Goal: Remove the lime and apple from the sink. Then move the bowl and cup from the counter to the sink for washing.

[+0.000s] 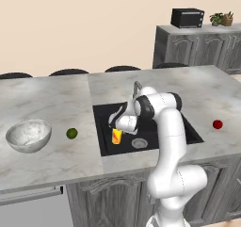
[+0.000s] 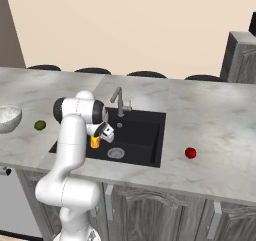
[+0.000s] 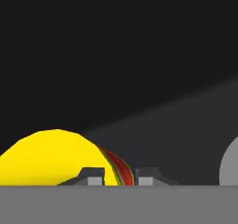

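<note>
The yellow cup [image 1: 116, 136] [image 2: 95, 142] [image 3: 51, 158] stands upright in the left part of the black sink [image 1: 104, 120] [image 2: 147, 135]. My gripper [image 1: 118, 129] [image 2: 98, 135] [image 3: 121, 177] hangs right over it. Its fingers stand slightly apart astride the cup's red-marked wall, and I cannot tell whether they press on it. On the counter left of the sink lie the lime [image 1: 71, 133] [image 2: 40, 125] and, further left, the marbled bowl [image 1: 28, 135] [image 2: 7, 117]. The apple [image 1: 217, 124] [image 2: 190, 153] rests on the counter right of the sink.
The silver drain [image 1: 139, 143] [image 2: 115, 153] sits in the basin floor just right of the cup. A grey faucet [image 1: 137, 87] [image 2: 119, 99] rises behind the sink. Dark stool tops line the counter's far edge. A microwave [image 1: 187, 18] stands on a back cabinet.
</note>
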Robot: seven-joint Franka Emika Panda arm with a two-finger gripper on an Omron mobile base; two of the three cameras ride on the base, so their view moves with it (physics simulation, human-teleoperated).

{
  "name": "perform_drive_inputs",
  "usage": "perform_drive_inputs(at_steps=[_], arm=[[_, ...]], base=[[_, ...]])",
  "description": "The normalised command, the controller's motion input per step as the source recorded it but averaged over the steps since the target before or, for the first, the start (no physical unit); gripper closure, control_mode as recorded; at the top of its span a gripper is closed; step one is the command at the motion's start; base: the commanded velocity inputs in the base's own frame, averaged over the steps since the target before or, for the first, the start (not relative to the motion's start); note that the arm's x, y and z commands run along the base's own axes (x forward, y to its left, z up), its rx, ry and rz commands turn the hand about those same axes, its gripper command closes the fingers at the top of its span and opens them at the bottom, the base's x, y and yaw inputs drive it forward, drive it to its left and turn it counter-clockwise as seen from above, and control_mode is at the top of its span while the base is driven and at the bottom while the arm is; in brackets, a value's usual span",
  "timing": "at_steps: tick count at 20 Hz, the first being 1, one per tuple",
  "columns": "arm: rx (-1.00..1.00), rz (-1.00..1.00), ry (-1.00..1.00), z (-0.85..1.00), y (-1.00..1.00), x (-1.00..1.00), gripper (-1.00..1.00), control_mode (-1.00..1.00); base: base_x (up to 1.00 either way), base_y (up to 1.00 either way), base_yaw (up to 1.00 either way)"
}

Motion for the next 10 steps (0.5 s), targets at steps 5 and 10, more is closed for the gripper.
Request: perform_drive_inputs(at_steps=[5, 10], arm=[[0.0, 0.0, 0.0, -0.14, 0.0, -0.03, -1.0, -1.0], [0.0, 0.0, 0.0, -0.09, 0.0, -0.11, -1.0, -1.0]], base=[[0.0, 0.0, 0.0], [0.0, 0.0, 0.0]])
